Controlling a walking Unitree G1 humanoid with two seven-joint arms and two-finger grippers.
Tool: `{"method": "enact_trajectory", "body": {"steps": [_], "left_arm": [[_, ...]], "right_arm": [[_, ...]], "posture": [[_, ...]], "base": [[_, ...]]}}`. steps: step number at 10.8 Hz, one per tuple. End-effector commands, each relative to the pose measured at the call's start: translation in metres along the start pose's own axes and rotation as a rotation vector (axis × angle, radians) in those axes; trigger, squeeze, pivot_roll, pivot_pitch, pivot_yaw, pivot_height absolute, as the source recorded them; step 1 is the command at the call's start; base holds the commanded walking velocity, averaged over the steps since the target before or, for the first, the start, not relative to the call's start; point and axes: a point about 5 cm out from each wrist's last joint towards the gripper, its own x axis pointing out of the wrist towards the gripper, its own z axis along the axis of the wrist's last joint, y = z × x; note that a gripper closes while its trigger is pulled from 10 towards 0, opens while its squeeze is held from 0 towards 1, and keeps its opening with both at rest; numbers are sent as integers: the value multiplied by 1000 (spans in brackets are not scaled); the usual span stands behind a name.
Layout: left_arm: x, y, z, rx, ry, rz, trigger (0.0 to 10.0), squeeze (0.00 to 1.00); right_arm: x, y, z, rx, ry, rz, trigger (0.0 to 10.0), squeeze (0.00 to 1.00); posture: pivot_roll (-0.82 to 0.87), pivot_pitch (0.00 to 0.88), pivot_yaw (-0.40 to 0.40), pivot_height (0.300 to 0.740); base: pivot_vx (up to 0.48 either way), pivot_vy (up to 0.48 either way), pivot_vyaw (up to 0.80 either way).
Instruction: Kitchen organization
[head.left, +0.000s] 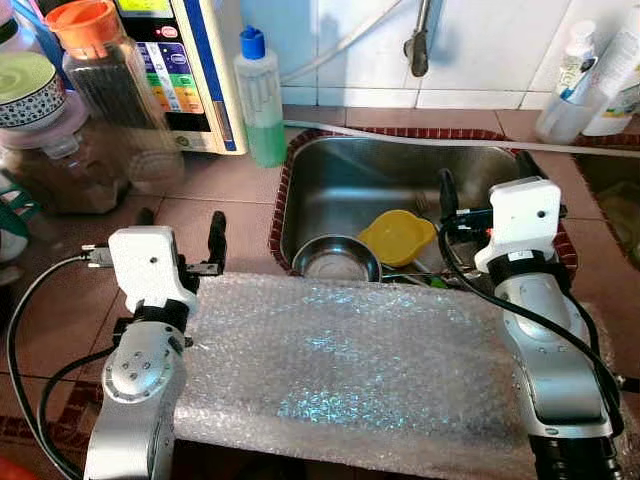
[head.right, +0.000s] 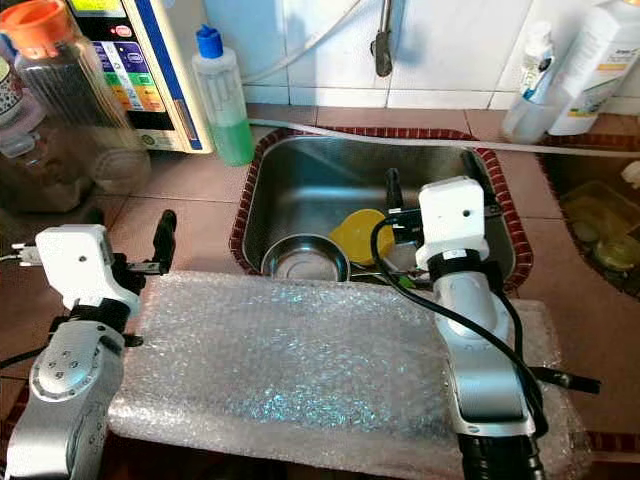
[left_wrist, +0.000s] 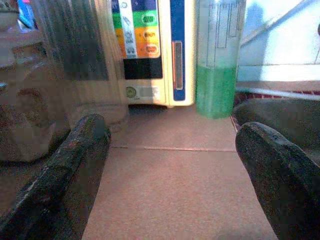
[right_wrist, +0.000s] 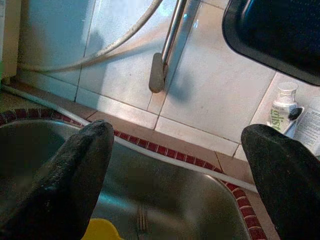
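Down in the stainless steel sink (head.left: 330, 170), near its front wall: round steel bowl (head.left: 337, 262), yellow plastic bowl (head.left: 397, 237) touching it on the right. Right hand (head.left: 447, 205) hangs over the sink's right half, fingers spread wide, empty; yellow bowl sits just below-left of it, so right arm is nearer. Left hand (head.left: 180, 235) hovers over the brown desk (head.left: 215, 185) left of the sink, also wide, empty. Bubble wrap sheet (head.left: 350, 350) covers the desk's front edge.

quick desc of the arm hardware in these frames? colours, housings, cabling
Both arms are silver metal with rounded joint casings. Each wrist carries a boxy white housing. The left gripper and right gripper each have two long matte black fingers. Black cables loop loose from each white housing down along the forearm.
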Motion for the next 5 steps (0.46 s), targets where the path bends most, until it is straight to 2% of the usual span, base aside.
{"method": "enact_trajectory", "body": {"steps": [1, 3, 5], "left_arm": [[-2, -4, 2, -2, 8, -7, 10000, 0], [-2, -9, 2, -9, 4, -21, 10000, 0], [-2, -12, 2, -15, 4, -36, 10000, 0]], "right_arm": [[-1, 1, 6, -5, -16, 11, 10000, 1000], [-2, 2, 4, -1, -4, 10, 10000, 1000], [0, 2, 2, 2, 4, 14, 10000, 1000]], "posture": [[-103, 172, 51, 740], [-105, 173, 51, 740], [-102, 172, 48, 740]], "base": [[0, 0, 481], [0, 0, 453], [0, 0, 0]]}}
